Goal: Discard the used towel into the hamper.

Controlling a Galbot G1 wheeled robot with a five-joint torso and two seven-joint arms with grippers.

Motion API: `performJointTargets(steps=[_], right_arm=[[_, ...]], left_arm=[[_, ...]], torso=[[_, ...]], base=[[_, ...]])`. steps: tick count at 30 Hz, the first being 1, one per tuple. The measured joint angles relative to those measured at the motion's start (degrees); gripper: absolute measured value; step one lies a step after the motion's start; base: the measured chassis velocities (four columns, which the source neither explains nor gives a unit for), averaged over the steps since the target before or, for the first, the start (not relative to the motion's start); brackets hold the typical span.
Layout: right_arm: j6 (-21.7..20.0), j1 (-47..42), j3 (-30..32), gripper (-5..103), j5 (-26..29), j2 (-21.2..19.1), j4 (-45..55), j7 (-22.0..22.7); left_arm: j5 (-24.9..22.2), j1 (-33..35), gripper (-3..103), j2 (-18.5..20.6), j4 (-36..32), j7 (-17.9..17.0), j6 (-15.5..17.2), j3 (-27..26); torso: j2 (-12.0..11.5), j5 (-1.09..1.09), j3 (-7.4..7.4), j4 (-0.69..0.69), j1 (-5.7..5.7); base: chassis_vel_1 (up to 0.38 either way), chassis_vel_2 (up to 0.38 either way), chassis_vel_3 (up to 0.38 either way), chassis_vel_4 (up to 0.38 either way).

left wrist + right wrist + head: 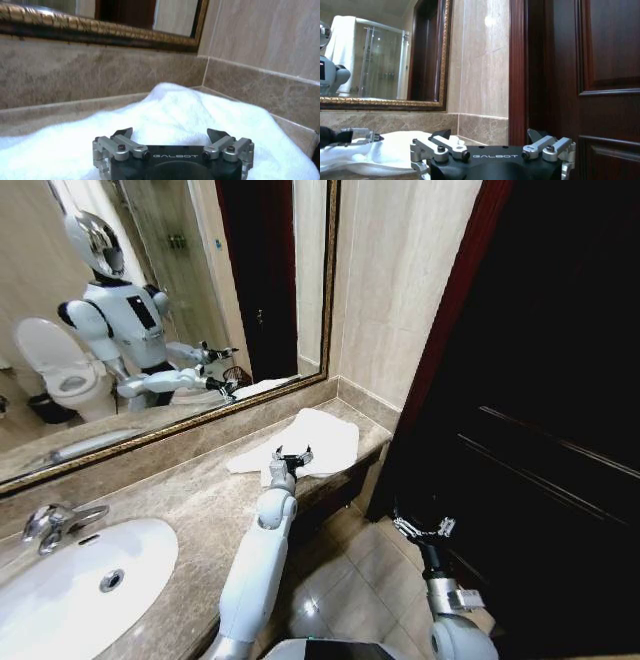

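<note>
Head view: left gripper [292, 457] is hovering, jaws spread, over the crumpled white cloth towel [318, 438] on the beige marble worktop [190, 500]; right gripper [424, 529] is hanging open-jawed beside the dark wooden door [540, 380]

The white towel [300, 442] lies rumpled (partly bunched) on the marble counter's [190, 500] corner end.

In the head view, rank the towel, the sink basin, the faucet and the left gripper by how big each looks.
1. Sink basin, cut off by the picture's edge and nearest the camera, so its lead is partly nearness.
2. Towel, spread on the counter.
3. Faucet.
4. Left gripper, open over the towel; close to the faucet in apparent size.
</note>
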Motion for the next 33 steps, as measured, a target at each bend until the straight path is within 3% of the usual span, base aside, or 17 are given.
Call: performJointTargets(steps=[5, 9, 12, 22, 27, 30, 33], right_arm=[[0.27, 0.29, 0.21, 100, -0.17, 0.35, 0.02, 1.05], [0.71, 0.17, 0.34, 100, -0.16, 0.53, 0.21, 1.1], [1.41, -0.15, 0.44, 100, -0.17, 0.85, 0.21, 1.05], [2.49, -0.75, 0.43, 100, -0.16, 1.21, 0.21, 0.84], [2.55, -0.74, 0.42, 100, -0.17, 1.26, 0.22, 0.84], [2.58, -0.74, 0.36, 100, -0.25, 1.41, 0.24, 0.83], [2.59, -0.75, 0.31, 100, -0.3, 1.49, 0.28, 0.81]], left_arm=[[0.66, -0.67, 97, 0.0, 1.96, -0.33, 0.6, 0.78], [1.61, -0.56, 101, 0.0, 2.75, -0.16, 1.32, 1.81], [1.97, 0.06, 93, 0.0, 2.79, 0.74, 1.81, 2.17], [2.08, 0.81, 50, 0.0, 2.85, 1.7, 0.5, 1.88], [2.04, 0.99, 40, 0.0, 2.83, 1.75, 0.0, 1.72], [2.04, 1.19, 23, 0.0, 2.78, 1.98, -0.54, 1.47], [2.02, 1.38, 18, 0.0, 2.68, 2.1, -0.79, 1.34]], torso=[[0.0, 0.0, 0.0, 0.0, 0.0], [0.0, 0.0, 0.0, 0.0, 0.0], [0.0, 0.0, 0.0, 0.0, 0.0], [0.0, -0.01, -0.01, 0.0, -0.01], [0.0, -0.01, 0.0, 0.0, -0.01], [0.0, 0.0, 0.0, 0.0, 0.0], [0.0, 0.0, 0.0, -0.01, 0.0]], base=[[0.0, 0.0, 0.0, 0.0], [0.0, 0.0, 0.0, 0.0], [0.0, 0.0, 0.0, 0.0], [0.0, 0.0, 0.0, 0.0], [0.0, 0.0, 0.0, 0.0], [0.0, 0.0, 0.0, 0.0], [0.0, 0.0, 0.0, 0.0]])
